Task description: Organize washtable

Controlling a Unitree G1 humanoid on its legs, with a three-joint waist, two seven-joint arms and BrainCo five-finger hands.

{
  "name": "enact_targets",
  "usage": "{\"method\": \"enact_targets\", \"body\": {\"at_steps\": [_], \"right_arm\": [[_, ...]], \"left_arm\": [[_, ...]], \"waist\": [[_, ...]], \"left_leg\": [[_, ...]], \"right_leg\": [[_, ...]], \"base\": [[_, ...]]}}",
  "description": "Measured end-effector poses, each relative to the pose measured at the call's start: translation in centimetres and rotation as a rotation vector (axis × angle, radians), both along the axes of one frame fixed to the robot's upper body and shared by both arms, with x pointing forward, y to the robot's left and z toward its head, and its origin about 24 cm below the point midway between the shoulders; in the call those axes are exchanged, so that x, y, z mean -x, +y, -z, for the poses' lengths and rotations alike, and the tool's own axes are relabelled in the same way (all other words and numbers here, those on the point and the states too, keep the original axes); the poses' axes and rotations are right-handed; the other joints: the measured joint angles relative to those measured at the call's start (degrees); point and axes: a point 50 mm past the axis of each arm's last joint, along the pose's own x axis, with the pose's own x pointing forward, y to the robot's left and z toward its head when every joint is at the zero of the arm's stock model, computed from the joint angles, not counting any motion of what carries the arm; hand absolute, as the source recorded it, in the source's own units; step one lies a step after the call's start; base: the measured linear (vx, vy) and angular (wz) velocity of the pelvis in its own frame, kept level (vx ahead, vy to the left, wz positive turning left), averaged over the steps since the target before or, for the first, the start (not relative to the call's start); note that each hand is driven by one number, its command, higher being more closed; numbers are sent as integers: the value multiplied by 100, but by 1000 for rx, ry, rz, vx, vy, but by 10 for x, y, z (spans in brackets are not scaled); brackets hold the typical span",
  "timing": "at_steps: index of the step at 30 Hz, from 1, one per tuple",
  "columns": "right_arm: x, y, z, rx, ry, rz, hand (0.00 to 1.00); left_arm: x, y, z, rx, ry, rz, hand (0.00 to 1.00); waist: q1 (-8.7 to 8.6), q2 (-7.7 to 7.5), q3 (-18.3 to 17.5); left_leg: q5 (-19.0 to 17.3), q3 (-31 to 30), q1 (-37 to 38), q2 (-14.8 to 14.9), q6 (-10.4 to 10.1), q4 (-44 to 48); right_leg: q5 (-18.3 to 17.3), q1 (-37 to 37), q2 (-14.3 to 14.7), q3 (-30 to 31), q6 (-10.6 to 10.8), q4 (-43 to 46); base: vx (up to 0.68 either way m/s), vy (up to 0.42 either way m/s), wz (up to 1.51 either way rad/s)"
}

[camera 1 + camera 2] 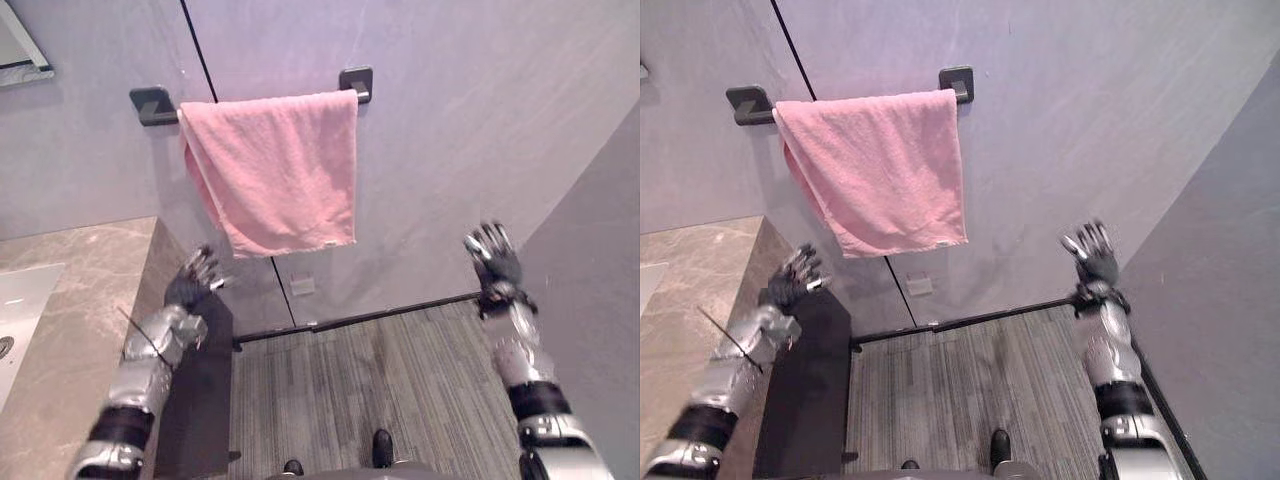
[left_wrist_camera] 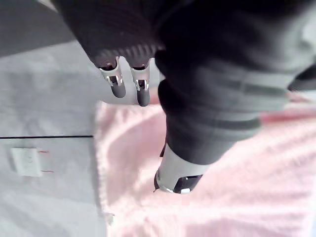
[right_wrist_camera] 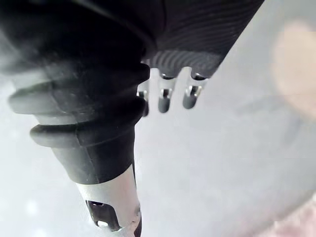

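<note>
While the pink towel [image 1: 275, 170] hangs draped over the dark towel bar [image 1: 152, 104] on the wall, both hands are raised towards it and hold nothing. The left hand [image 1: 192, 281] is just below and beside the towel's lower left corner, apart from it. Its fingers are loosely straight and its thumb stands out, and in the left wrist view the pink cloth lies just past them. That placing suggests a reach for the hanging edge, probably to square it, since the towel sits crooked: bunched at the left and slanting along the bottom. The right hand [image 1: 493, 258] is well to the right of the towel in front of bare wall, fingers spread, so it looks ready to take the other side rather than working yet. On the robot's left runs the stone counter [image 1: 80, 300]. Its sunken sink [image 1: 18, 320] is the one container here, and too little of it shows to tell what it holds.
</note>
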Motion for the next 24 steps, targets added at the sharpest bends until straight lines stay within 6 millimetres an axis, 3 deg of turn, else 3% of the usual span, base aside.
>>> {"method": "enact_targets", "body": {"at_steps": [2,6,11,17,24], "right_arm": [[-9,23,-22,72,-67,-140,0],[-14,63,-49,180,-154,-360,0],[-15,84,-57,261,-177,-484,0],[-19,111,-75,341,-223,-587,0],[-28,133,-99,490,-283,-650,0]], "left_arm": [[-9,-8,-11,11,-27,66,0],[-18,-14,-23,19,-55,124,0],[-30,-22,-44,-4,-101,186,0],[-43,-37,-56,-40,-117,247,0],[-69,-51,-102,-96,-233,280,0]], "waist": [[4,-3,2],[11,-10,6],[149,-45,25],[168,-80,61],[192,-137,382]], "left_leg": [[1,0,-38,-7,1,1],[0,-1,-66,-43,3,1],[2,-8,-177,-46,6,25],[11,-38,-365,-43,1,69],[152,-70,-866,-40,-12,117]], "right_leg": [[10,-37,-4,2,1,2],[12,-59,-8,4,1,-2],[57,-163,-7,9,-37,-16],[102,-303,-10,-12,-62,-17],[235,-745,-26,-111,-110,4]], "base": [[3,9,-2],[1,8,0],[0,0,0],[-8,3,1],[-29,12,7]]}}
